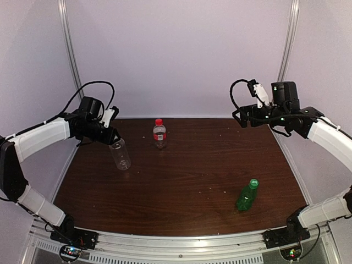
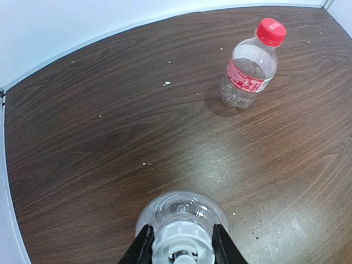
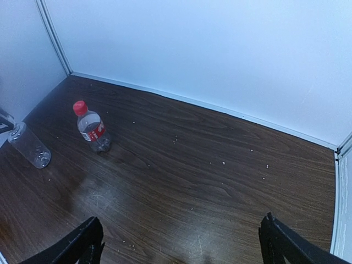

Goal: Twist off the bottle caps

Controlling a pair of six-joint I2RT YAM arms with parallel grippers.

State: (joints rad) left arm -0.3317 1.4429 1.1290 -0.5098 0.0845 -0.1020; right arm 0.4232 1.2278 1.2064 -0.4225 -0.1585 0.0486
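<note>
A clear bottle [image 1: 121,156] with a white nozzle cap [image 2: 181,240] stands at the table's left. My left gripper [image 1: 114,141] is shut on that cap from above; its black fingertips [image 2: 142,247] press on both sides of the cap in the left wrist view. A clear bottle with a red label [image 1: 159,135] and a round red cap [image 1: 159,121] stands upright at the back middle, and shows in the left wrist view [image 2: 247,71]. A green bottle [image 1: 247,196] with a green cap [image 1: 253,182] stands front right. My right gripper [image 1: 241,117] is open wide and empty, high over the back right.
The brown wooden table [image 1: 192,165] is bounded by white walls at the back and sides, with a metal rail [image 1: 181,242] along the front. In the right wrist view the red-capped bottle [image 3: 94,132] and the clear bottle [image 3: 30,146] stand far left.
</note>
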